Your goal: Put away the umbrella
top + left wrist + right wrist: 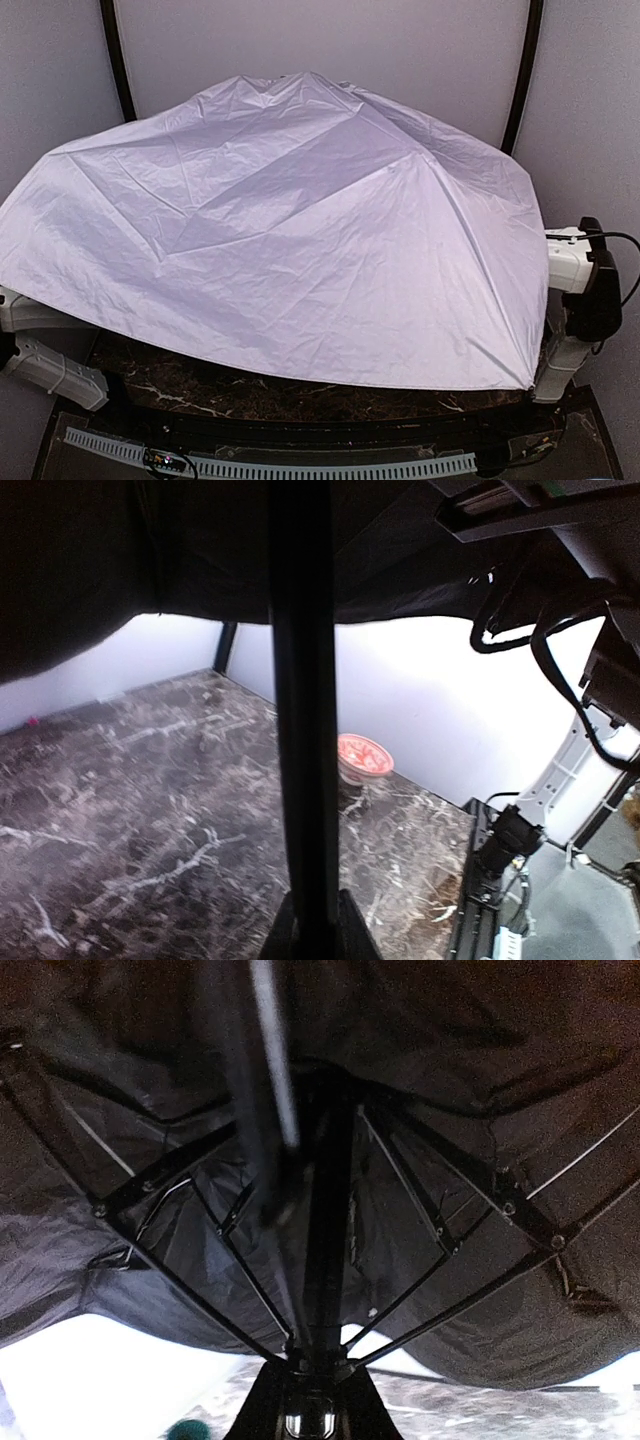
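Pinching the umbrella (303,730) by its black shaft, the left gripper (315,935) sits clamped tight above the marble table (150,810), the right gripper (310,1400) grips the shaft too, and the unfolded pale canopy spreads over that whole table.

The umbrella (290,230) is thin, creased cloth with a faint sheen outside, a matt black lining (500,1300) and thin metal ribs (165,1172). The surface (150,810) looks like polished dark veined stone. The dish (364,757) seems glazed.
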You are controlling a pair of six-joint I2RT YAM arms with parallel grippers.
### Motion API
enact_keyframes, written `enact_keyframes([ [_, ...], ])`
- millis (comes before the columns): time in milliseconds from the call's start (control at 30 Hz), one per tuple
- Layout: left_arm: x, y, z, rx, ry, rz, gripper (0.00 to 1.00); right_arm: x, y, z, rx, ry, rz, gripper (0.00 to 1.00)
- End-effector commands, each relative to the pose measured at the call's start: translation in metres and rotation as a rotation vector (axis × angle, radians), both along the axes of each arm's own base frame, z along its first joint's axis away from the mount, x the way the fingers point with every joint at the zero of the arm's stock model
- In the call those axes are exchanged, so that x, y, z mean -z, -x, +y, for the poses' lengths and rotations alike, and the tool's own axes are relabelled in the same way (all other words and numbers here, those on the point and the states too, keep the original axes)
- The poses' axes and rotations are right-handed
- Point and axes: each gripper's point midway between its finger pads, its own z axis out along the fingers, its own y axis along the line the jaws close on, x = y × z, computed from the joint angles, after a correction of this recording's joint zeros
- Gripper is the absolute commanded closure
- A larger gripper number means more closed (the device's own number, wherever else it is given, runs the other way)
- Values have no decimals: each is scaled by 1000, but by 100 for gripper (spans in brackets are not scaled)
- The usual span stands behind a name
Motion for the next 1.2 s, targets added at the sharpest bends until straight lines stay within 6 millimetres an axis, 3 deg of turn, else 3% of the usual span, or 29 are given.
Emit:
enact_keyframes([
  [0,-114,13,21,-40,191,-357,100,42,24,33,-262,136,139,94],
  [100,-134,16,27,-56,233,-413,100,68,35,39,-346,150,222,94],
  [233,-152,21,30,-47,275,-450,100,99,36,39,-348,162,292,94],
  [533,-151,22,27,-41,253,-487,100,138,36,34,-328,210,401,93],
  [667,-158,21,37,-95,250,-541,100,158,41,32,-348,229,449,93],
  [1167,-182,36,31,-4,392,-568,100,247,38,36,-293,394,614,90],
])
